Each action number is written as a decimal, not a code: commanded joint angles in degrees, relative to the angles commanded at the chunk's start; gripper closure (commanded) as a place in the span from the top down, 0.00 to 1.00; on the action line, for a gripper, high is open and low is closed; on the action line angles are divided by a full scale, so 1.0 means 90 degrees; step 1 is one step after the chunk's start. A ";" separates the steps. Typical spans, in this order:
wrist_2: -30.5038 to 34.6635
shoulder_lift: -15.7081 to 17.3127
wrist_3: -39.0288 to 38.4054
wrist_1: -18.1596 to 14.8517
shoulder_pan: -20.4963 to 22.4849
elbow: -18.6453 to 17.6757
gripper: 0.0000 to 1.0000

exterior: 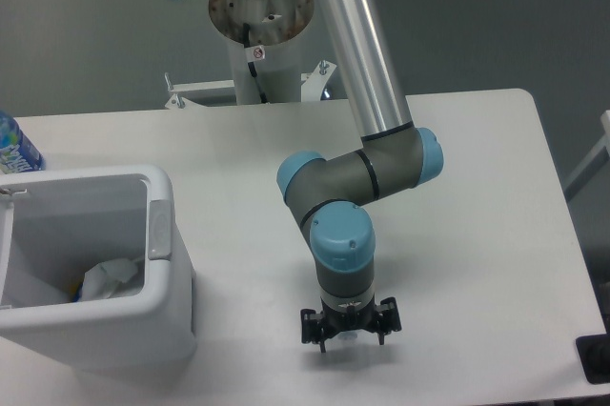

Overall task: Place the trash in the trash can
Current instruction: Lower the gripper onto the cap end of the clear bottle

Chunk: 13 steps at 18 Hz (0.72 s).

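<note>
The trash can [167, 234] is a white rectangular bin at the table's front left. A crumpled white wrapper [110, 279] lies inside it, against the right wall. I cannot make out the clear flattened bottle for certain. My gripper [350, 337] points straight down over the table's front middle, well to the right of the bin. Its black fingers [321, 339] stand apart. A small pale patch shows between them, and I cannot tell what it is. Nothing else shows in the gripper.
A blue-labelled bottle [14, 147] stands at the far left, behind the bin. The arm's base column [259, 53] rises behind the table's back edge. A dark object [596, 358] sits at the table's front right corner.
</note>
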 joint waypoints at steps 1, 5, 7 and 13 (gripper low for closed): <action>0.0000 0.0019 0.0029 0.0000 0.0000 -0.0039 1.00; 0.0146 0.0000 0.0030 0.0019 -0.0019 -0.0059 1.00; 0.0176 0.0000 0.0030 0.0029 -0.0020 -0.0059 0.94; 0.0176 0.0010 0.0030 0.0039 -0.0029 -0.0049 0.75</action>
